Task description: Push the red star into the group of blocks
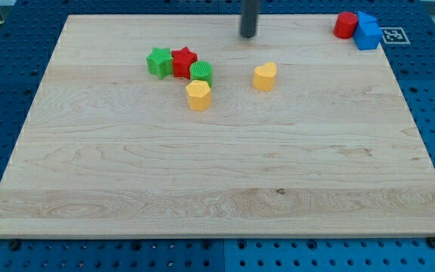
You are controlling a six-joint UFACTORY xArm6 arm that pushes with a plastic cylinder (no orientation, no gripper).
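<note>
Toward the far left, the red star [184,60] is already sitting between the green star [158,62] and the green block [201,72], seemingly touching both. My tip [248,35] is hovering apart at the far edge, having no jaws and touching nothing

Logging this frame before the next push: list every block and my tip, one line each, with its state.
red star: touching green star and green cylinder.
green star: at cluster's left.
green cylinder: against yellow block.
yellow block: cluster's bottom.
yellow heart: alone.
red block: top right corner, against blue blocks.
my tip: touching nothing.
</note>
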